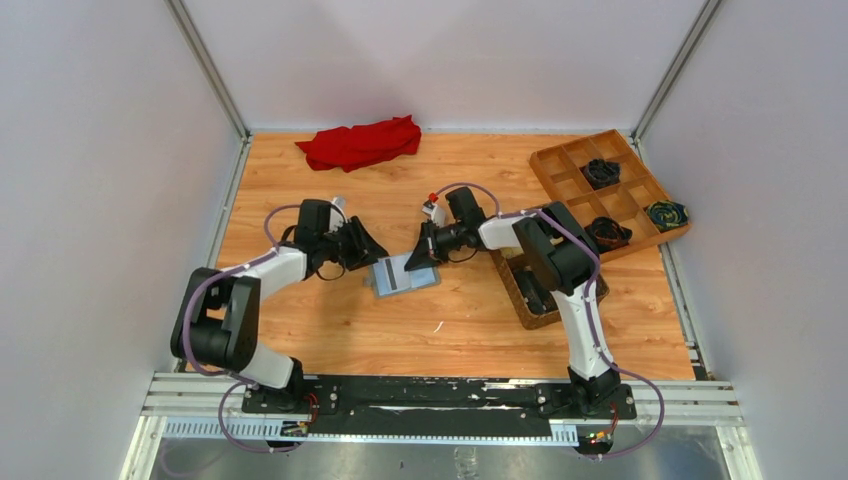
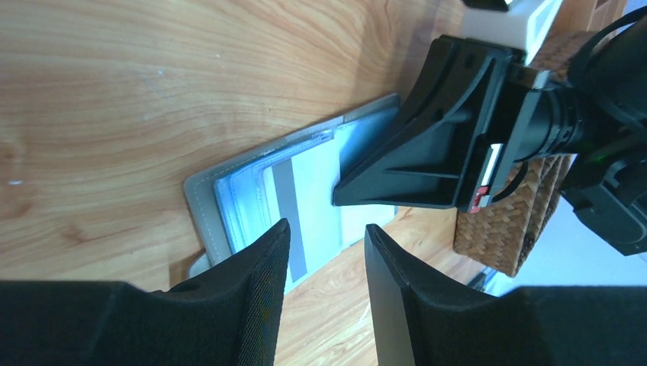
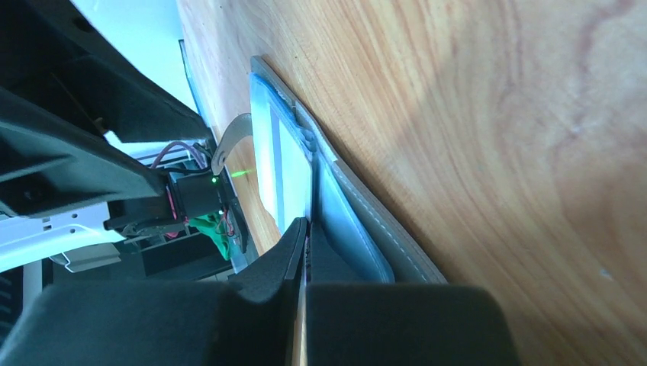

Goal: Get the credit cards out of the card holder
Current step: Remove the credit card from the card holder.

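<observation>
The grey card holder point(image 1: 404, 276) lies open on the table between my two grippers. In the left wrist view it point(image 2: 200, 206) shows its blue-grey inside with a pale credit card point(image 2: 313, 191) that has a grey stripe. My left gripper point(image 2: 326, 238) is open and empty, just above the holder's near edge, also seen from the top point(image 1: 368, 252). My right gripper point(image 3: 306, 226) is shut, its tips pinching the edge of the pale card point(image 3: 294, 164) at the holder's slot point(image 3: 343, 221). It also shows in the top view point(image 1: 418, 260). I see no tan-gold card.
A brown woven basket point(image 1: 527, 290) stands right of the holder under the right arm, also in the left wrist view point(image 2: 507, 229). A wooden divided tray point(image 1: 575, 180) with dark items sits at the back right. A red cloth point(image 1: 360, 143) lies at the back.
</observation>
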You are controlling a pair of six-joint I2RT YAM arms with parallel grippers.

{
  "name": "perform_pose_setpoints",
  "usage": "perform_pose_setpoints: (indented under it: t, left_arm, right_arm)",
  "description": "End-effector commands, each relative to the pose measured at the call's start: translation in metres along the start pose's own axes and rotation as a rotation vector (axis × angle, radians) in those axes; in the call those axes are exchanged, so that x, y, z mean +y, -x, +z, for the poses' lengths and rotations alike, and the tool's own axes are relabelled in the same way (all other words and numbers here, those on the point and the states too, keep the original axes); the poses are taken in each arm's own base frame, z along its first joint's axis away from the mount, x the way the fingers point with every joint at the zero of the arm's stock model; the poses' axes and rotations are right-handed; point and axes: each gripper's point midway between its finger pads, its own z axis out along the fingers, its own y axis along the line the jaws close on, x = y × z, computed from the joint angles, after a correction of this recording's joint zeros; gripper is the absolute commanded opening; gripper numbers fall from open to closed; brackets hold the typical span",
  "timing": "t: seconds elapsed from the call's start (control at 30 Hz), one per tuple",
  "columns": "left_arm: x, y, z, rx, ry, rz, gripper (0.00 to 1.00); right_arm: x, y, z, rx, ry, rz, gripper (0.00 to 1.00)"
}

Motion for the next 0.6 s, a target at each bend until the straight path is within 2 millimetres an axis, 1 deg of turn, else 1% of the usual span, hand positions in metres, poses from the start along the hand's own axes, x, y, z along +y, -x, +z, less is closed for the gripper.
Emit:
perform_pose_setpoints:
  t: [0.0,0.13,0.2,0.4,0.47,0.57]
  left_arm:
    - [-0.010,-0.014,0.015,0.092,-0.077,0.006,0.45]
    - [0.000,-0.019,0.028,0.130,-0.046,-0.014,0.44]
    - [0.005,-0.023,0.032,0.140,-0.029,-0.024,0.45]
    - [0.012,-0.028,0.024,0.111,0.001,-0.035,0.50]
    - [0.014,-0.032,0.022,0.110,0.009,-0.040,0.53]
    - [0.020,-0.038,0.022,0.122,0.022,-0.045,0.54]
  right_arm:
    - [-0.008,-0.008,0.006,-0.002,-0.026,0.026,0.00]
    - [-0.010,-0.008,0.006,-0.004,-0.026,0.035,0.00]
    - [-0.010,-0.009,0.006,-0.003,-0.026,0.037,0.00]
    - [-0.010,-0.009,0.007,-0.005,-0.024,0.040,0.00]
    - [-0.009,-0.008,0.007,-0.006,-0.019,0.042,0.00]
    - [-0.008,-0.008,0.008,-0.007,-0.005,0.054,0.00]
